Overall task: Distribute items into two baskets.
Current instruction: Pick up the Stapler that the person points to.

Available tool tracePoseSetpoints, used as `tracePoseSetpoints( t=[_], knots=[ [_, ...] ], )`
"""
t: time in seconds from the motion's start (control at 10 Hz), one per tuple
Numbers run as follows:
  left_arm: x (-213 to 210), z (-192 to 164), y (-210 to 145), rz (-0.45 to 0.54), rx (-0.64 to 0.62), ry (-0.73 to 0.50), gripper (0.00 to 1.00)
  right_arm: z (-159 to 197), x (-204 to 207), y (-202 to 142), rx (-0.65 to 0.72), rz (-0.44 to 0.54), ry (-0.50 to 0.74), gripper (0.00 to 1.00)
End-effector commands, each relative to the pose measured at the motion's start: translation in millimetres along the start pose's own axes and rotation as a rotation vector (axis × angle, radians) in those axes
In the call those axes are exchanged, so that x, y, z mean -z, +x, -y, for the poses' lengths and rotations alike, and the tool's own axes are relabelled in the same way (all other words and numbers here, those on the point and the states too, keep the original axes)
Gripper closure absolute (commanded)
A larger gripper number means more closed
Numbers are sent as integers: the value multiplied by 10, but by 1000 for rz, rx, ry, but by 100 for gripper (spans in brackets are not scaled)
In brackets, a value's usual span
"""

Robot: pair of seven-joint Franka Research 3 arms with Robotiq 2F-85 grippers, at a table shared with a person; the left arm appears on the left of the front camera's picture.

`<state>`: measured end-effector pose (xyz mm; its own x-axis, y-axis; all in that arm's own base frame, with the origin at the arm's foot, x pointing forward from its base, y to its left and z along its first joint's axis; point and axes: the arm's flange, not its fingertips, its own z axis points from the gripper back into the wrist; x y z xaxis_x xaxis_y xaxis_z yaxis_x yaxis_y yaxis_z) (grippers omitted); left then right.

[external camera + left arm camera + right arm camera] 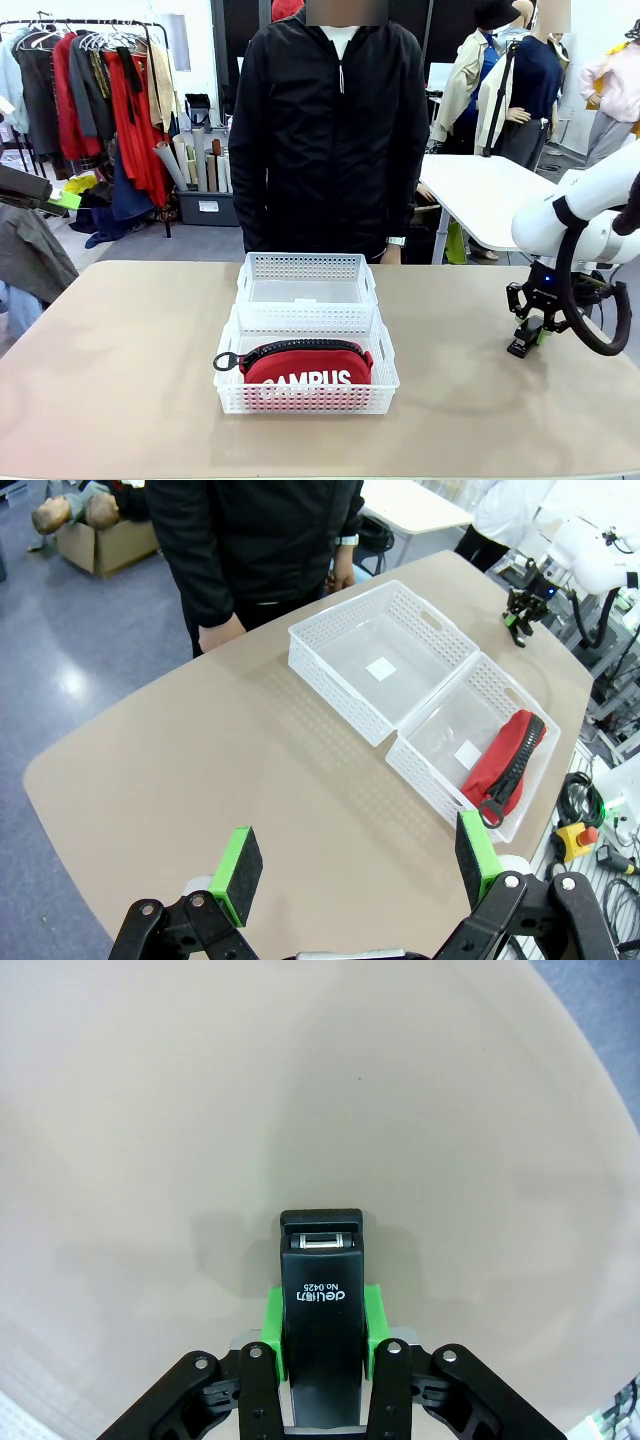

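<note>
Right pincer (320, 1325) points down over table (300, 1080), clamping stapler (320, 1260).

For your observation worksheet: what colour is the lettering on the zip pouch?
White, on the red pouch; clearest in the front view.

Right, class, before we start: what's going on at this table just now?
The right gripper is shut on a small black stapler, low over the table, right of the baskets. The red CAMPUS pouch lies in the near basket; the far basket has no item in it. The left gripper hangs open, holding nothing. A person stands at the far edge.
</note>
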<state>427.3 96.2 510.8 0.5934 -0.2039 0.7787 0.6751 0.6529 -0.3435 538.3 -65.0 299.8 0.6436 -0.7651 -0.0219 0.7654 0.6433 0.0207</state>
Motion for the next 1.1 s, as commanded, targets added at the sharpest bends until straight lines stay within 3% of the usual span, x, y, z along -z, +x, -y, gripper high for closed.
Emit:
tracePoseSetpoints(
  t=[0.0,0.4,0.7,1.0],
  knots=[
    [-10,3,2,5,5,-2,0,15,-94,72,-141,1,68,100],
    [-10,3,2,5,5,-2,0,149,-547,277,-483,65,209,100],
    [-10,3,2,5,5,-2,0,285,-1076,138,-796,204,281,100],
    [-10,3,2,5,5,-2,0,319,-1541,-178,-1120,306,202,100]
  ],
)
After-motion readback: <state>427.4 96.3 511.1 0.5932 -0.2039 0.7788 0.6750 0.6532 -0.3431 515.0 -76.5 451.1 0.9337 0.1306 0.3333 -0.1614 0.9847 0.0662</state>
